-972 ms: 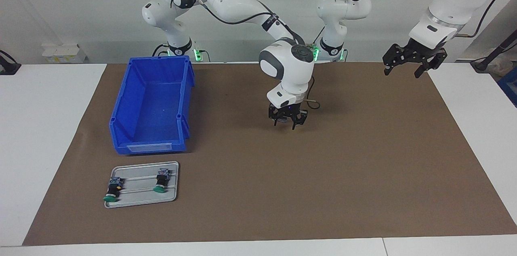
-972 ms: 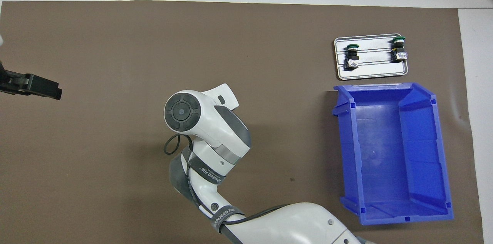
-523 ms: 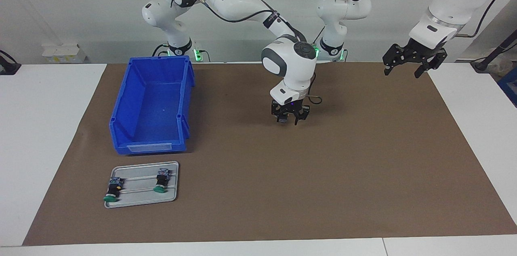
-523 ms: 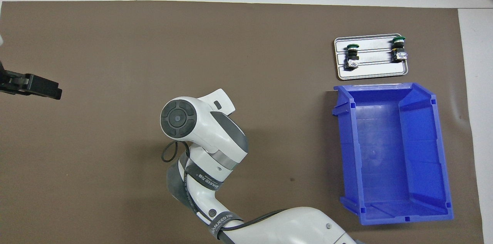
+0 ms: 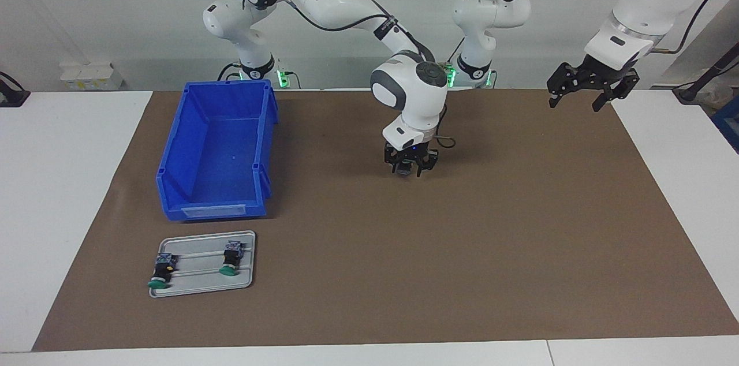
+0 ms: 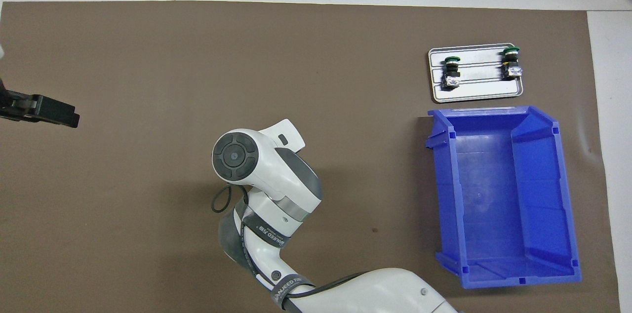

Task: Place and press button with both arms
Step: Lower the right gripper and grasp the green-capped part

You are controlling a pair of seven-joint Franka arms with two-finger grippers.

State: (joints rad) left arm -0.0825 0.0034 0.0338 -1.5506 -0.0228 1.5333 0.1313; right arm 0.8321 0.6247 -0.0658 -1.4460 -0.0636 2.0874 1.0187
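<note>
Grey metal tray [image 5: 248, 282] sits on the brown mat [image 5: 462, 268], farther from the robots than the blue bin [image 5: 173, 181] and just beside its labelled end. Two more buttons [image 5: 163, 271] [image 5: 231, 260] lie on their sides on the tray, green caps pointing away from the bin.

The bin lies toward the right arm's end of the desk [image 5: 58, 181], open side up, nothing visible inside.

Right gripper [image 5: 411, 170] is over mid-mat, well apart from the bin toward the left arm's end. It points straight down and is low over the mat. Its fingertips are parted over a small grey-blue item, read as the button [image 5: 407, 170]. Whether the button touches the mat cannot be told. From overhead, the white wrist [image 6: 266, 175] covers both gripper and button.

Left gripper [image 5: 575, 101] hangs in the air over the mat's edge at the left arm's end, farthest from the bin. Its fingers are spread and it holds nothing. This arm waits.
</note>
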